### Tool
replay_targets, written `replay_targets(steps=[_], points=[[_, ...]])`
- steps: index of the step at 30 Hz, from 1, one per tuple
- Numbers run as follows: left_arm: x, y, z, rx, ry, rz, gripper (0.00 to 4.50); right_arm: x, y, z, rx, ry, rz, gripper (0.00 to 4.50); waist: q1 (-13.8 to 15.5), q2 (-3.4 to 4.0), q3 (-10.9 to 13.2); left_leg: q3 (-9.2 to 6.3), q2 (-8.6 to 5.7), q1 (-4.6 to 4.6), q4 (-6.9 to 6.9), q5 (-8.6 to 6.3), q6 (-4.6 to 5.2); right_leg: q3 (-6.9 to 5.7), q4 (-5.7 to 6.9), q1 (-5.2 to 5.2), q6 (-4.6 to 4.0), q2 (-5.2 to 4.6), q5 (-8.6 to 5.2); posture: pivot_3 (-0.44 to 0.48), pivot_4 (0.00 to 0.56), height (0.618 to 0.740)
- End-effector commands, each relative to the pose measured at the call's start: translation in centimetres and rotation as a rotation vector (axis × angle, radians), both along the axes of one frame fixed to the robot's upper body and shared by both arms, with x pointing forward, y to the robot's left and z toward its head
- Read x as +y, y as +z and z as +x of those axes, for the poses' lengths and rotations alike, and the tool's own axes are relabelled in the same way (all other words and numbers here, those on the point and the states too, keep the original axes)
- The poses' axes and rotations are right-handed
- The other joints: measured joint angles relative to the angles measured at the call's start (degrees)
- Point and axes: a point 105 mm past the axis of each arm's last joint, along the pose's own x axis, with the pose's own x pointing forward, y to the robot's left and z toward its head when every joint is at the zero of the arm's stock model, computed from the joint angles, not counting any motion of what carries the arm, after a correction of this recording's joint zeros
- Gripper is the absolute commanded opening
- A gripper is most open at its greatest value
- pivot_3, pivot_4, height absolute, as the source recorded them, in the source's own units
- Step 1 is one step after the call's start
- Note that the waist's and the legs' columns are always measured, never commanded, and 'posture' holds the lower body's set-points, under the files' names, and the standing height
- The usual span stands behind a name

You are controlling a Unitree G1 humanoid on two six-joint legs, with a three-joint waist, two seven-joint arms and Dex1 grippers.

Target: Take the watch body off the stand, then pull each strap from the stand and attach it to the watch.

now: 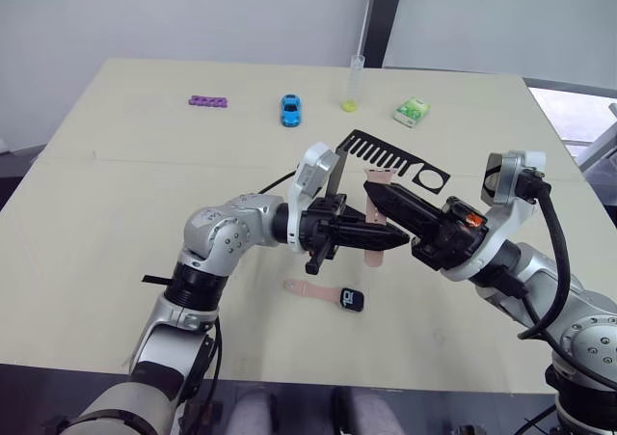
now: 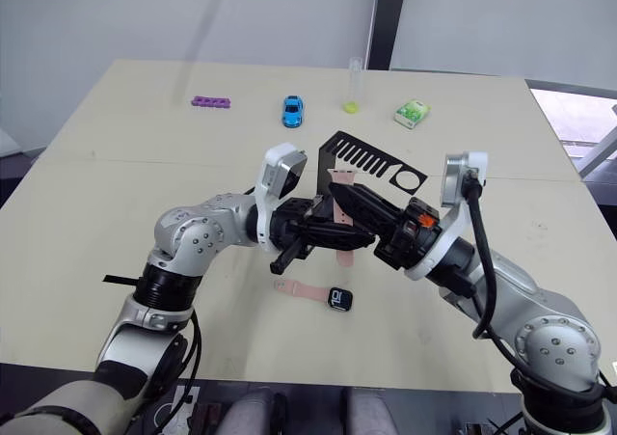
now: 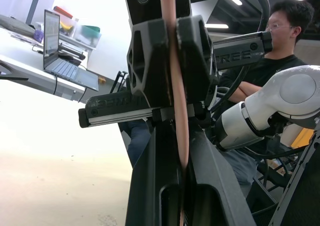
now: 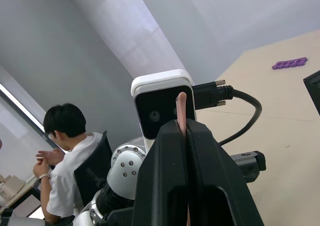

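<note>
Two grippers meeting above the middle of the desk point(image 1: 116, 155), nose to nose, just in front of the stand point(image 1: 390, 155). Left gripper point(image 1: 371, 234) closed flat on a pale pink strap point(image 1: 378, 245), fingers point(image 3: 155, 70) pressed tight against both faces of the band with no gap between them. Right gripper point(image 1: 379, 196) likewise clamped on the same strap from the opposite side, its black fingers point(image 4: 170, 156) squeezed together with the band's flared end poking out above the tips. Strap held off the desk, hanging on edge between the two pincers. Stand upright near the middle of the desk, comb-slotted top arm and ring hole pointing right. Watch body point(image 1: 351, 300) lying flat near the front edge, below the grippers, dark screen up with light digits. Second strap point(image 1: 310, 288) touching the watch body's left side, stretched out flat on the desk; joined or merely abutting, cannot tell. Along the far edge: purple piece point(image 1: 207, 100), blue toy car point(image 1: 290, 110), clear tube point(image 1: 353, 81) standing upright, green-white box point(image 1: 412, 113).
</note>
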Motion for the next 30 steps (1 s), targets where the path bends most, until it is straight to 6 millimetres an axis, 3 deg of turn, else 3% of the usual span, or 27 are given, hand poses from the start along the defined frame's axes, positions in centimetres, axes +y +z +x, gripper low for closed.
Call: replay_targets(steps=[1,13,18,30], points=[[0.06,0.88,-0.22,-0.045,-0.006,-0.014,0.0,0.13,1.08,-0.71,-0.048,0.013,0.014,0.04,0.0,0.0,0.0,0.0,0.0,0.0,0.0,0.0,0.0,0.0,0.0,0.0,0.0,0.0,0.0,0.0,0.15,0.74],[0.2,1.06,-0.28,-0.039,-0.012,-0.032,0.0,0.11,1.27,-0.68,-0.066,0.011,0.003,0.04,0.0,0.0,0.0,0.0,0.0,0.0,0.0,0.0,0.0,0.0,-0.01,0.0,0.0,0.0,0.0,0.0,0.15,0.74],[0.2,1.02,-0.23,-0.039,-0.01,-0.031,0.0,-0.05,1.52,-0.87,-0.066,0.018,0.015,2.42,0.0,0.0,0.0,-0.01,0.0,-0.01,-0.01,0.0,0.0,-0.01,-0.02,0.0,0.0,0.0,0.0,0.0,0.15,0.74],[0.15,1.16,-0.13,-0.04,-0.011,-0.032,0.0,0.01,1.19,-0.83,-0.061,0.02,-0.001,2.42,0.0,0.0,0.0,0.0,0.0,-0.01,-0.01,0.0,0.01,-0.01,-0.02,0.0,0.0,-0.01,0.0,0.0,0.15,0.74]])
